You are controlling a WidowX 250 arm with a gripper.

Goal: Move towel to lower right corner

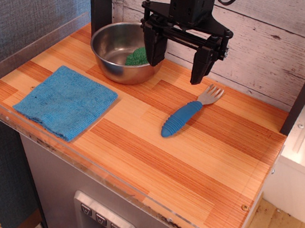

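Observation:
The bright blue towel (66, 102) lies flat at the near left of the striped wood tabletop. The lower right corner (233, 226) of the table, with its clear acrylic rim and a small brass screw (245, 207), is bare. My gripper (177, 64) hangs above the back middle of the table, just right of the steel bowl, with its two black fingers apart and nothing between them. It is well away from the towel, up and to the right of it.
A steel bowl (113, 38) at the back left holds a small green scrubber (137, 57). A blue-handled fork (183, 118) lies in the middle of the table. A clear acrylic rim (105, 172) runs along the front and right edges. A white plank wall stands behind.

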